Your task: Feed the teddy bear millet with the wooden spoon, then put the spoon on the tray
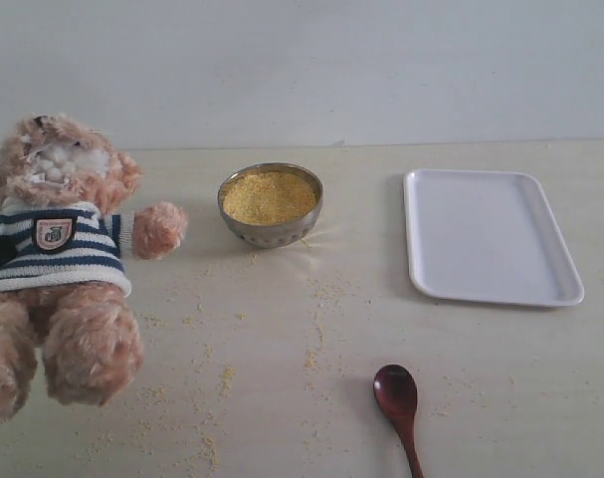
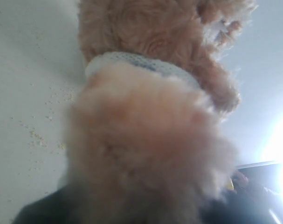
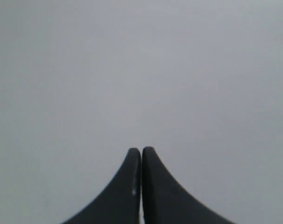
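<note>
Task stage: opening, by my judgement; nothing in the scene shows a finished step.
Wooden spoon [image 1: 396, 394]: lies on the table [image 1: 501, 398], near the front edge, well apart from the tray; its handle runs out of the exterior view. Neither pincer holds it.
Tray [image 1: 491, 239]: bears nothing; the spoon's deposit is outstanding.
Millet [image 1: 269, 196]: heaped nearly to the rim of the steel bowl [image 1: 272, 235], which stands between bear and tray.
Loose grains [image 1: 227, 376]: scattered over the table between bowl, bear and spoon.
Teddy bear [image 1: 58, 259]: propped at the left of the table, legs forward, one arm reaching toward the bowl.
Remaining: take up the spoon, scoop, present to the muzzle, set the spoon on the tray.
Right pincer [image 3: 141, 150]: fingers pressed together on nothing, facing a plain pale surface; absent from the exterior view.
Left pincer: its camera is filled with bear fur at very close range; the fingers do not show, but it grips the bear.
Bear material: curly tan plush, soft and yielding; knitted navy-and-white striped shirt with a shield badge.
Spoon material: dark reddish-brown wood, glossy, oval bowl, thin tapering handle.
Bowl material: round polished steel, reflective wall.
Tray material: smooth white plastic, rounded corners, low raised rim.
Millet texture: fine, dry, yellow; likely to spill easily.
</note>
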You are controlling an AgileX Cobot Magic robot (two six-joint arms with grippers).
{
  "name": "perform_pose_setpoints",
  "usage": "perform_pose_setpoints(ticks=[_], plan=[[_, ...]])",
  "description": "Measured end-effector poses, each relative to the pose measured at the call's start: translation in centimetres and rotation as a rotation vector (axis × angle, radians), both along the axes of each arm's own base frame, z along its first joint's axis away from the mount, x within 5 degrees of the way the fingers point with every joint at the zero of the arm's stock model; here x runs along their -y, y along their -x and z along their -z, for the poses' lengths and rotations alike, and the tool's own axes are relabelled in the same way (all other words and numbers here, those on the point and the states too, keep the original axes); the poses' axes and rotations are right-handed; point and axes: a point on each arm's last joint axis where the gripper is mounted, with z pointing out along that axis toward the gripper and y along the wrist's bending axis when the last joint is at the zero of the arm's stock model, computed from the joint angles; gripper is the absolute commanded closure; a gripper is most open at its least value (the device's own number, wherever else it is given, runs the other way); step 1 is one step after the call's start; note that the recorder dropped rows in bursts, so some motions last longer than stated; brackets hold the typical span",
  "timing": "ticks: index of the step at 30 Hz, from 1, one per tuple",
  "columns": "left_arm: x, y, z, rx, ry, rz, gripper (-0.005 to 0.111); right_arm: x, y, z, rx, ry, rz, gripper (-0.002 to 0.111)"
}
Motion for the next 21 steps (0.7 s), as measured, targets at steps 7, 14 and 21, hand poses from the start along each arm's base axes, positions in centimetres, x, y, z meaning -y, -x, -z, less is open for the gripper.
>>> perform_pose_setpoints(ticks=[7,14,21], plan=[[0.0,0.0,0.0,0.000,0.000,0.000,0.102,-3.4,-4.3,-9.4,-0.179,0.788,0.214,0.108],[0.0,0.0,0.0,0.005,-0.006,0.002,0.102,-1.9,-19.5,1.0,-1.046,0.881,-0.058,0.108],[0.0,0.0,0.0,0.028,-0.033,0.011,0.102,-0.6,-21.6,7.9,-1.522,0.562,-0.184,0.108]])
